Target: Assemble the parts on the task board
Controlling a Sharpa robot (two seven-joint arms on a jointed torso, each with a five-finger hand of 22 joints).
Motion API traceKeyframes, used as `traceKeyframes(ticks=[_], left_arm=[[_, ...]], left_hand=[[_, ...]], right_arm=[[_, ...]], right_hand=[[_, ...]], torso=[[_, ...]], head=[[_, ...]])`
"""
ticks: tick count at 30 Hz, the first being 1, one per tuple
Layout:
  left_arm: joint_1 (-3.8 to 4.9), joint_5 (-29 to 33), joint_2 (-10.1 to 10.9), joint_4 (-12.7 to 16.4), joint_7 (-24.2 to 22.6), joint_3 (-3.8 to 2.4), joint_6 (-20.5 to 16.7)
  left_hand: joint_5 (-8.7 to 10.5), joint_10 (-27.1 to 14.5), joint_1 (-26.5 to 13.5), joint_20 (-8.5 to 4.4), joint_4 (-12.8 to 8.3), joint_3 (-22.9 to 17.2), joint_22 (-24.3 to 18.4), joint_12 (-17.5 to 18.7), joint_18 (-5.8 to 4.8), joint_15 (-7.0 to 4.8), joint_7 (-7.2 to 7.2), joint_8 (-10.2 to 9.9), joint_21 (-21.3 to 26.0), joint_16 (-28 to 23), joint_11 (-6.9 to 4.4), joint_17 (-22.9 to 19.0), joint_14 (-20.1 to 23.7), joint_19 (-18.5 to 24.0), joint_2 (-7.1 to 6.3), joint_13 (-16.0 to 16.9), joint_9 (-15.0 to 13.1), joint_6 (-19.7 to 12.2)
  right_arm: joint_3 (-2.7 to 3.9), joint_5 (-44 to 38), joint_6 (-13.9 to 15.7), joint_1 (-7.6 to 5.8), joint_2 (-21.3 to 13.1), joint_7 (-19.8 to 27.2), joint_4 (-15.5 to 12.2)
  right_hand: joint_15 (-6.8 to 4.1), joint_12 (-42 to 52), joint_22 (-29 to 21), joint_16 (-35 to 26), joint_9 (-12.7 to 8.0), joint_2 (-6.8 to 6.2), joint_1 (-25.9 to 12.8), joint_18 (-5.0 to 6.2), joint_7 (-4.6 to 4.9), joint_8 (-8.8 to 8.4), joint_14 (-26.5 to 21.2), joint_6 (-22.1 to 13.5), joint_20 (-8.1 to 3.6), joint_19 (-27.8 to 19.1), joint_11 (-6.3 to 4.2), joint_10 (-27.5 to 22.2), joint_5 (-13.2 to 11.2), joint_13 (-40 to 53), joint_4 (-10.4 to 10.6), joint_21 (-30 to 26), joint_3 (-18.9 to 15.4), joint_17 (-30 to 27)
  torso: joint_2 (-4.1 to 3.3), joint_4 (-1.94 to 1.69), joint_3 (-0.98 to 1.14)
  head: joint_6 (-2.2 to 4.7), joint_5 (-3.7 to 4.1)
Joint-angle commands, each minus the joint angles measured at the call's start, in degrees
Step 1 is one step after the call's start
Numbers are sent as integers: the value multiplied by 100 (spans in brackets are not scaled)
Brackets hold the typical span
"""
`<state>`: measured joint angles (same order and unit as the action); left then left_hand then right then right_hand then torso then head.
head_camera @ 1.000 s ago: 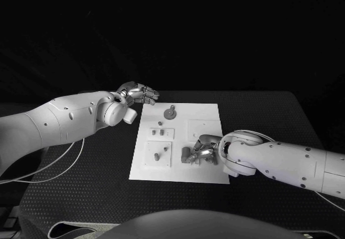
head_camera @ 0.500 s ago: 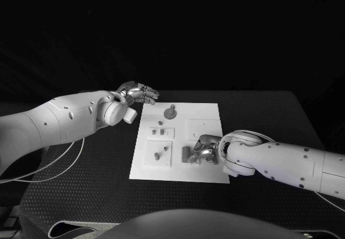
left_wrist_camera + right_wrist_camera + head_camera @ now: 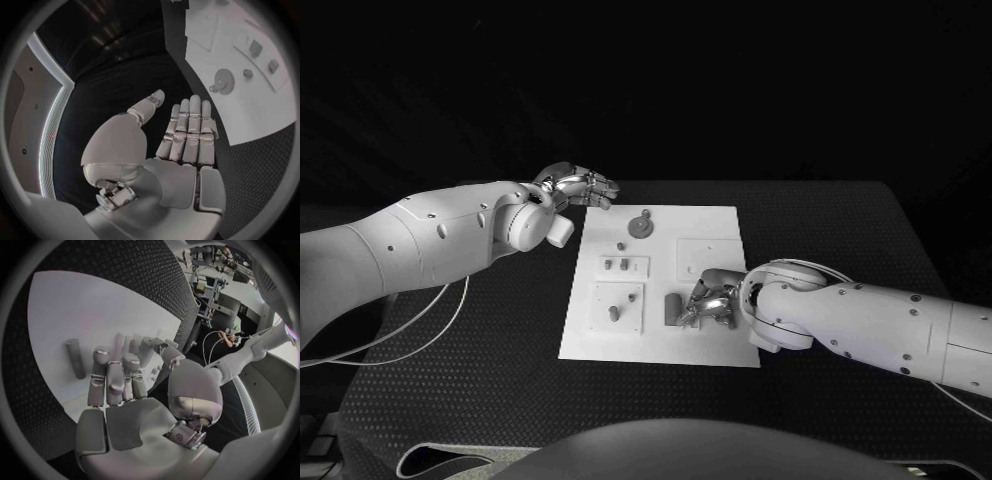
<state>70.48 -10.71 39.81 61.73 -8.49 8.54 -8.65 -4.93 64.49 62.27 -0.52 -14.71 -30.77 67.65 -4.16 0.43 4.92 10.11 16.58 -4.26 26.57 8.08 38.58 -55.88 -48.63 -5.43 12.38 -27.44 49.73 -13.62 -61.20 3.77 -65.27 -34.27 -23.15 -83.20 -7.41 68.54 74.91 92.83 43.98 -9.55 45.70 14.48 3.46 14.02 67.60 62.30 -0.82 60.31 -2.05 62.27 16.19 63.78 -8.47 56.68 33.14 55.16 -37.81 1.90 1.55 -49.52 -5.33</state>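
Left hand (image 3: 578,187) is hovering released at the task board's (image 3: 661,345) upper-left corner; can't tell if the right hand (image 3: 711,302), lower right, is grasping anything.

No readable text, label, brand, number or sign appears anywhere in these views.
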Motion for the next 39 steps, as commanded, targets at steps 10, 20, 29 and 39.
traceKeyframes(ticks=[10, 20, 29, 39], left_arm=[[9, 30, -7, 7, -22, -3, 77], [9, 29, -10, 6, -20, -3, 75], [9, 29, -12, -1, -18, -3, 74], [9, 29, -25, -5, -18, -3, 77]], left_hand=[[-19, -21, -64, 17, 34, 3, -8, 13, -43, 22, 6, 35, 34, -43, 18, 13, -25, 15, -7, -10, 8, -32], [-18, -21, -61, 18, 33, 2, -8, 13, -43, 22, 6, 36, 34, -47, 18, 16, -25, 16, -7, -11, 8, -32], [-19, -20, -60, 18, 36, 0, -8, 12, -43, 23, 6, 37, 33, -51, 18, 20, -25, 17, -2, -12, 9, -32], [-18, -19, -63, 20, 40, 0, -8, 11, -43, 24, 6, 39, 33, -55, 18, 24, -25, 18, 1, -13, 10, -31]], right_arm=[[1, -9, 2, 2, -73, 56, -68], [1, -83, 82, 2, -63, 23, -68], [2, -92, 249, 1, -121, 96, -130], [1, -522, 236, 2, -5, -7, -62]], right_hand=[[-11, -3, 76, -36, 13, -375, 103, 52, 65, -25, -79, 47, -13, 41, 0, -20, 13, 8, 269, -40, 94, -38], [-14, 14, 91, -30, 34, -164, 240, 52, 57, -4, -39, 63, -15, 39, -8, -8, 8, 19, 162, -25, -8, 16], [-16, 12, 91, -32, 37, -83, 264, 52, 54, -1, -35, 68, -13, 35, -11, -4, 12, 17, 89, -26, -66, 14], [-21, 23, 90, -33, 44, 4, 273, 52, 39, 19, 14, 108, -16, 51, -25, 31, 16, 16, 24, -21, -111, 59]], torso=[[0, 1, -1], [0, -1, -1], [0, 1, 0], [-1, 2, -1]], head=[[-6, 0], [-10, 7], [-2, 24], [6, 36]])
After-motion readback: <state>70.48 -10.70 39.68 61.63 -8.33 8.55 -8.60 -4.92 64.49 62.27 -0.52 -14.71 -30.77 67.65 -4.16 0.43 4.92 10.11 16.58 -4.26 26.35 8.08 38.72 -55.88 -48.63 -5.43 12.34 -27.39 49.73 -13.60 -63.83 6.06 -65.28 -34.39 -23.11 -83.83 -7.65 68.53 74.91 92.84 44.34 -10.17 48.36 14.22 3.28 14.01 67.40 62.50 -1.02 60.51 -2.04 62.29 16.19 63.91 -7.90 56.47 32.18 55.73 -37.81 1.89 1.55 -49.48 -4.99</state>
